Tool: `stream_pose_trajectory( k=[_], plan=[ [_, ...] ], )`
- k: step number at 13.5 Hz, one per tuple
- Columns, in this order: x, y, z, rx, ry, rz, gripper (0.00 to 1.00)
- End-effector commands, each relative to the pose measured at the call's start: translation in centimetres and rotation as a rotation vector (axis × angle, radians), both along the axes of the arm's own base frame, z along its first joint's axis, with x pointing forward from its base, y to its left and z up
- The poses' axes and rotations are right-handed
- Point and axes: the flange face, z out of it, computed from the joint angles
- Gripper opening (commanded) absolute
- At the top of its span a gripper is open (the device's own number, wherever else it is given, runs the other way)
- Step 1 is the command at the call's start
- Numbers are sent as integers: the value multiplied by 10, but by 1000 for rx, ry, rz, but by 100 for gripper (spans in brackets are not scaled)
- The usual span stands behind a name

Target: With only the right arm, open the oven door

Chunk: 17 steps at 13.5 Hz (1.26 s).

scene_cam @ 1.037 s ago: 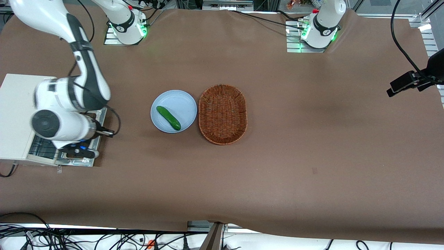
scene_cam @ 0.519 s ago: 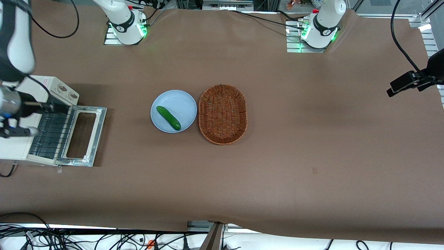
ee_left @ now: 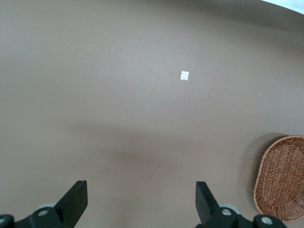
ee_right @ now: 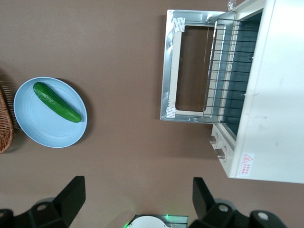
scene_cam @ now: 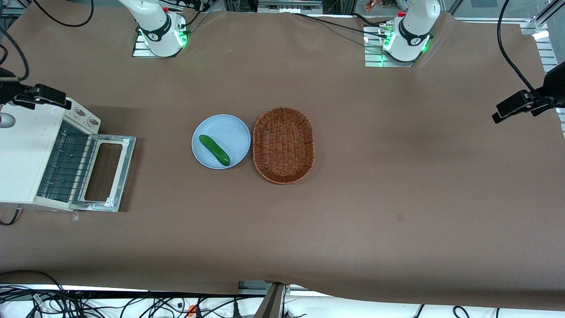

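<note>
Front view, door: the silver-grey metal-framed oven door with dark glass window (scene_cam: pixel 106 172) lies folded flat on the brown table (scene_cam: pixel 353 221) before the white toaster oven (scene_cam: pixel 22 154); the task looks done.
Front view, hand: only a black part shows above the oven, probably the hand (scene_cam: pixel 39 95).
Front view, containers: pale blue round plate (scene_cam: pixel 234 128) holds a green cucumber (scene_cam: pixel 214 150); brown woven oval basket (scene_cam: pixel 283 145) is empty.
Right wrist view, hand: fingers (ee_right: pixel 71 192) spread wide, grasping nothing, high over the table.
Right wrist view, door: flat open (ee_right: pixel 171 71), wire rack (ee_right: pixel 221 71) exposed.

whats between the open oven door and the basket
The blue plate holding the cucumber, seen in the front view, between oven door and basket. The claw is open, high above the table near the oven.
</note>
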Motion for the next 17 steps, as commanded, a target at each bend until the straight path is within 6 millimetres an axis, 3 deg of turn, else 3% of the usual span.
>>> stream_pose_trajectory(
  k=[1, 2, 4, 6, 8, 12, 15, 17],
  plan=[
    [-24, -19, -21, 14, -42, 60, 100],
    [-22, -28, -25, 37, -49, 136, 100],
    [-21, -22, -32, 41, -29, 155, 100],
    [-18, -10, -21, -23, -50, 206, 100],
    [-22, -14, -17, -49, -40, 197, 100],
    [-62, -16, -18, -37, -115, 14, 100],
    [-45, -16, -20, -33, -113, 41, 100],
    [-45, -4, -18, -35, -111, 56, 100]
  ],
)
